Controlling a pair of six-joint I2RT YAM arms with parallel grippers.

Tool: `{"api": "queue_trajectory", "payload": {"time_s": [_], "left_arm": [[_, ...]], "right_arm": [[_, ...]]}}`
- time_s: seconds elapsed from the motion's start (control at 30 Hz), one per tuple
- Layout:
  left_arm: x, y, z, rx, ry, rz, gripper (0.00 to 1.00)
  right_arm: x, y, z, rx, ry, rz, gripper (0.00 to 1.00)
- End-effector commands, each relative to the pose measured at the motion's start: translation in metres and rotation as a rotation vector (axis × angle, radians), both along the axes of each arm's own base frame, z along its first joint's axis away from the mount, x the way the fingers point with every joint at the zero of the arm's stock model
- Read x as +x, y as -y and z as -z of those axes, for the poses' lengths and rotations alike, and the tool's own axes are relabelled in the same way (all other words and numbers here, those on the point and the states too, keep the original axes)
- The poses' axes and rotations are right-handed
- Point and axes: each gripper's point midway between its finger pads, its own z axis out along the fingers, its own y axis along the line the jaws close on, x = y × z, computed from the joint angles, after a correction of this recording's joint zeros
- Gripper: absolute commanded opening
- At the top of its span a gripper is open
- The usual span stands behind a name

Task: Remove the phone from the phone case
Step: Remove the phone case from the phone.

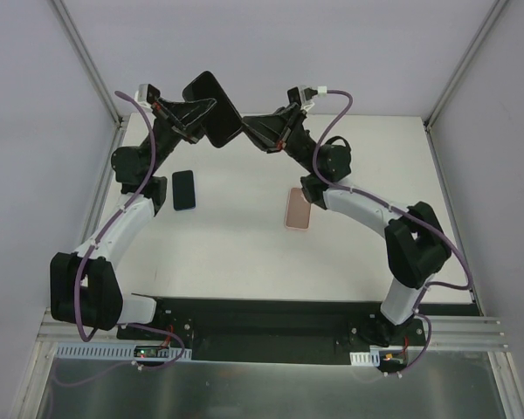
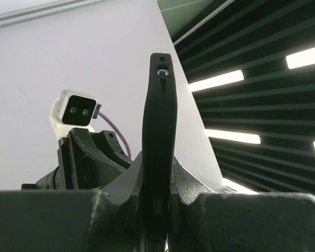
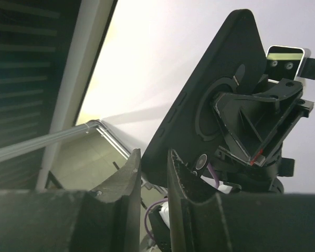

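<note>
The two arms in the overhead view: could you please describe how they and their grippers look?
Both the left arm and right arm have white links between black joints, with a purple cable looping along each. The left gripper and right gripper are black and angular, each topped by a small white camera.

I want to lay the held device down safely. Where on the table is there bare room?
Bare: the middle table, between black phone and pink case, and nearer toward the bases. Crowded: the far edge, where left gripper and right gripper clamp the black device.
</note>
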Motion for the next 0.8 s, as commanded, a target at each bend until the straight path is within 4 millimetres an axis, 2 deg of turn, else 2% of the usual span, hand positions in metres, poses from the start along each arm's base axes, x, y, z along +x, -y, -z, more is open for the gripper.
{"api": "queue_trajectory", "payload": {"time_s": [0.0, 0.07, 0.1, 0.13, 0.2, 0.23, 0.5, 0.6, 0.67, 0.7, 0.77], "left_arm": [[-0.145, -0.01, -0.091, -0.129, 0.497, 0.196, 0.0], [-0.147, -0.01, -0.091, -0.128, 0.501, 0.194, 0.0], [-0.148, -0.01, -0.091, -0.127, 0.503, 0.192, 0.0], [-0.148, -0.01, -0.091, -0.126, 0.503, 0.19, 0.0], [-0.149, -0.01, -0.091, -0.121, 0.506, 0.187, 0.0], [-0.149, -0.01, -0.091, -0.121, 0.509, 0.186, 0.0], [-0.151, -0.011, -0.092, -0.124, 0.513, 0.187, 0.0], [-0.154, -0.012, -0.095, -0.129, 0.517, 0.189, 0.0], [-0.155, -0.012, -0.096, -0.132, 0.52, 0.19, 0.0], [-0.155, -0.012, -0.097, -0.133, 0.521, 0.191, 0.0], [-0.154, -0.013, -0.097, -0.137, 0.52, 0.191, 0.0]], "right_arm": [[-0.027, -0.026, 0.032, -0.206, 0.096, 0.018, 0.01], [-0.022, -0.029, 0.045, -0.282, 0.089, 0.062, 0.02], [-0.025, -0.025, 0.041, -0.293, 0.097, 0.078, 0.01], [-0.022, -0.027, 0.053, -0.336, 0.062, 0.084, 0.01], [-0.021, -0.025, 0.057, -0.372, 0.077, 0.119, 0.01], [-0.018, -0.027, 0.068, -0.415, 0.048, 0.126, 0.02], [-0.01, -0.032, 0.089, -0.474, -0.022, 0.116, 0.01], [-0.004, -0.035, 0.106, -0.534, -0.06, 0.127, 0.02], [0.001, -0.036, 0.124, -0.622, -0.075, 0.149, 0.01], [0.002, -0.036, 0.124, -0.638, -0.068, 0.164, 0.01], [0.004, -0.036, 0.136, -0.696, -0.076, 0.18, 0.01]]}}
